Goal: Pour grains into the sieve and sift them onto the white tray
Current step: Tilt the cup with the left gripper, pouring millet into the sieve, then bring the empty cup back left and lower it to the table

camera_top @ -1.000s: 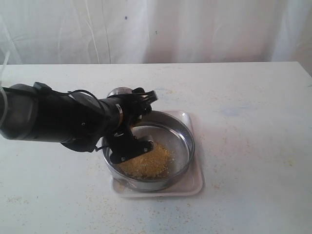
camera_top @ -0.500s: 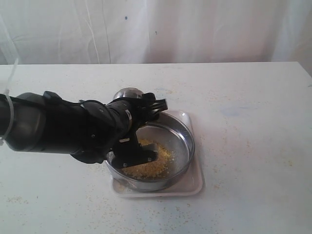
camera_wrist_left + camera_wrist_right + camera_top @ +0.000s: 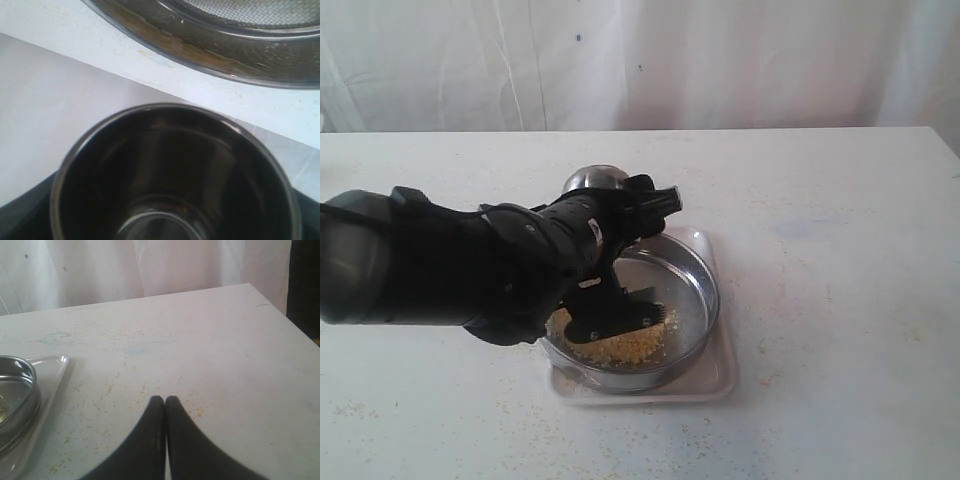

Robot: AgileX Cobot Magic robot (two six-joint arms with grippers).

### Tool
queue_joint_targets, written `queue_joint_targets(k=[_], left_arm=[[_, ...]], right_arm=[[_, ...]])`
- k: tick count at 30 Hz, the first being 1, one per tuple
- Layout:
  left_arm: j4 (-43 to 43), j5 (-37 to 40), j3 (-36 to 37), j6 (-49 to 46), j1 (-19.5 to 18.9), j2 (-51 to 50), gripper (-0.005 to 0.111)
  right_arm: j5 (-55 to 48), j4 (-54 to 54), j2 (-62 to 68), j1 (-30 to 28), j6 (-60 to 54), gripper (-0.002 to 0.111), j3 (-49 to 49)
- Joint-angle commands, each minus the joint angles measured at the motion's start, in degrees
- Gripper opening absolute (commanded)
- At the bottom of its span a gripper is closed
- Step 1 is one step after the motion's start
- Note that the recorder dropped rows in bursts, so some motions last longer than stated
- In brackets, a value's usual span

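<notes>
Empty steel cup [image 3: 597, 181] clamped in left gripper [image 3: 165, 217], just beside sieve [image 3: 697, 290] rim, frame centre. Grains [image 3: 620, 348] heaped in sieve, seated on white tray [image 3: 722, 375]. Right gripper [image 3: 165, 403] pressed together above table [image 3: 225, 340].

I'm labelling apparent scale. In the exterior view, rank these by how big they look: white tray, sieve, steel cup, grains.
1. white tray
2. sieve, slightly narrower
3. grains and steel cup: both partly hidden, so I can't rank them.

Golden grains [image 3: 620, 347] heaped in sieve [image 3: 706, 300]; sieve sits on white tray [image 3: 721, 376].
</notes>
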State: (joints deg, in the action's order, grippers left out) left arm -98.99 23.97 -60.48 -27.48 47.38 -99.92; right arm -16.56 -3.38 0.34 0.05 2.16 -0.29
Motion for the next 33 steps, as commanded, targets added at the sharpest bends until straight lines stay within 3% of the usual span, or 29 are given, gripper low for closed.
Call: queue_joint_targets(k=[1,5,6,7,9,16,20,23,25,27,31,33], left_arm=[[-0.96,0.91,-0.28,9.99,0.07,1.50,0.000],[-0.86,-1.86,-0.28,45.13,-3.94,6.26,0.000],[1.00,-4.27,-0.28,59.66,-6.71,8.89,0.000],[2.25,-5.68,-0.28,67.80,-8.45,10.42,0.000],[4.77,-12.51,3.22,92.53,-16.08,16.25,0.000],[4.20,-17.26,16.58,111.53,-30.27,18.46,0.000],[4.92,-23.19,20.72,111.22,-37.19,18.45,0.000],[10.86,-30.32,20.93,105.69,-41.76,18.45,0.000],[21.64,-37.49,21.21,95.90,-44.67,18.45,0.000],[39.79,-46.15,22.83,79.01,-46.14,18.21,0.000],[71.68,-60.15,28.67,45.64,-46.14,17.35,0.000],[80.24,-66.07,31.45,36.80,-46.14,16.29,0.000]], right_arm=[[0.30,0.49,-0.34,-0.05,0.05,0.000,0.29],[0.30,0.49,-0.34,-0.05,0.05,0.000,0.29],[0.30,0.49,-0.34,-0.05,0.05,0.000,0.29],[0.30,0.49,-0.34,-0.05,0.05,0.000,0.29],[0.30,0.49,-0.34,-0.05,0.05,0.000,0.29],[0.30,0.49,-0.34,-0.05,0.05,0.000,0.29],[0.30,0.49,-0.34,-0.05,0.05,0.000,0.29],[0.30,0.49,-0.34,-0.05,0.05,0.000,0.29],[0.30,0.49,-0.34,-0.05,0.05,0.000,0.29],[0.30,0.49,-0.34,-0.05,0.05,0.000,0.29],[0.30,0.49,-0.34,-0.05,0.05,0.000,0.29],[0.30,0.49,-0.34,-0.05,0.05,0.000,0.29]])
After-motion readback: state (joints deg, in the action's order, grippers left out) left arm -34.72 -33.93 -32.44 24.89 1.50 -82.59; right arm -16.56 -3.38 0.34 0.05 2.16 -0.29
